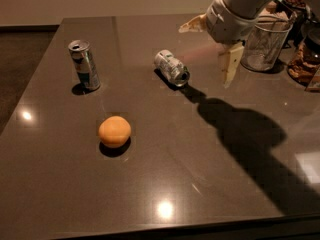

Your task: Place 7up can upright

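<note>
The 7up can (171,67), short and silver with green and white markings, lies on its side on the dark table (200,174), slightly back of centre. My gripper (205,56) hangs above the table just to the right of the can, apart from it. Its two cream fingers are spread wide, one pointing left (191,25) and one pointing down (230,64), with nothing between them. The arm casts a large shadow on the table to the right of the can.
A taller slim silver can with a teal label (84,65) stands upright at the left. An orange (115,131) sits in front of it. A clear cup (265,44) and snack containers (304,59) stand at the back right, behind the arm.
</note>
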Tool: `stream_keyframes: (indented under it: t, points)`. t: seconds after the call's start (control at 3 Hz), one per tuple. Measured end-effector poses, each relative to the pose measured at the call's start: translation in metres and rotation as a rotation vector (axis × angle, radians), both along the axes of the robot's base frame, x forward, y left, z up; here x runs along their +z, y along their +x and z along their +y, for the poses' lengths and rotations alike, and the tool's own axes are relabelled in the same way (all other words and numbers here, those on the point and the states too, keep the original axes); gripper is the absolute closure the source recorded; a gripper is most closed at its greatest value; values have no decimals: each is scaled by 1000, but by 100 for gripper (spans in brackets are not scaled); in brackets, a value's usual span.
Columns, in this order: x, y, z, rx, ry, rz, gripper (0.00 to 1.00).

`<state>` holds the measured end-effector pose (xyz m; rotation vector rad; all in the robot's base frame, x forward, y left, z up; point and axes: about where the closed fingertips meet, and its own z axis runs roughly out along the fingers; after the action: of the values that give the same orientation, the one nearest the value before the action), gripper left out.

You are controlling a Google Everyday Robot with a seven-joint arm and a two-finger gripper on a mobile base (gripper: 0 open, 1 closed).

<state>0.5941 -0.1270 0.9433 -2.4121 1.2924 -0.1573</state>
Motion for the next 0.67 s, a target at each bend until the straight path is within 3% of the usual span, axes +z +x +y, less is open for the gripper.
stream_keyframes:
  t: [0.33,0.67]
  points:
    - [-9,16,11,177,-16,-16,0]
    - [-16,28,19,352,-58,-72,0]
